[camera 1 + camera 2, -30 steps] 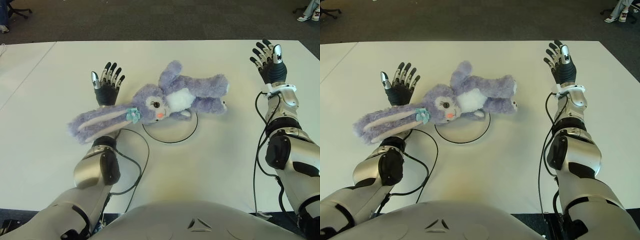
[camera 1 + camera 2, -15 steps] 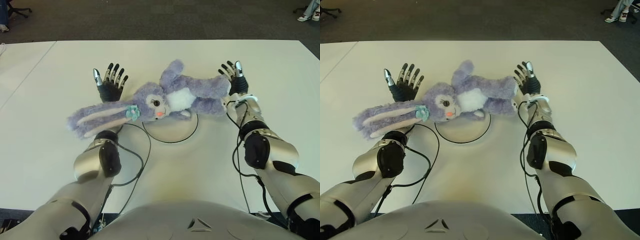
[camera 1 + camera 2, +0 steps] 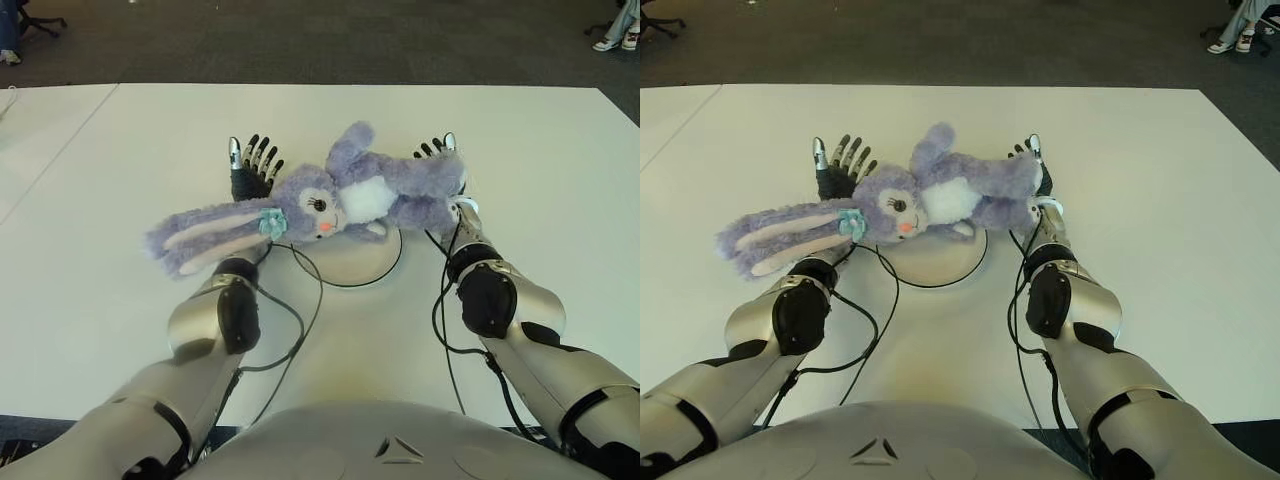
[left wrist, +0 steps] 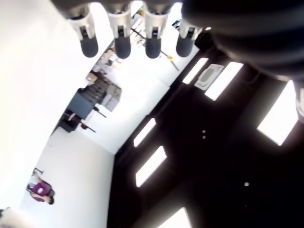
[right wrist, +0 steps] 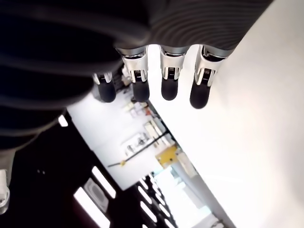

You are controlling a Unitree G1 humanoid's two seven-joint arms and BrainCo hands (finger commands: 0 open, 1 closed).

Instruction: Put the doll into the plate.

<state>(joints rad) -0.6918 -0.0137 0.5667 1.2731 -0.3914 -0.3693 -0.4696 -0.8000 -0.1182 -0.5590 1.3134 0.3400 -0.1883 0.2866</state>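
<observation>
Presently the doll lies across the far rim of the plate on the table, ears trailing left. Left hand and right hand flank it, fingers extended, grasping nothing.

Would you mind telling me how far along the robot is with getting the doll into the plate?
Done: the left hand and right hand flank the purple plush rabbit doll, palms up and fingers spread. In hand: nothing is gripped. The doll's torso overlaps the far rim of the round white plate, its long ears trailing over the white table. Left: grasp the doll and set it in the plate.
</observation>
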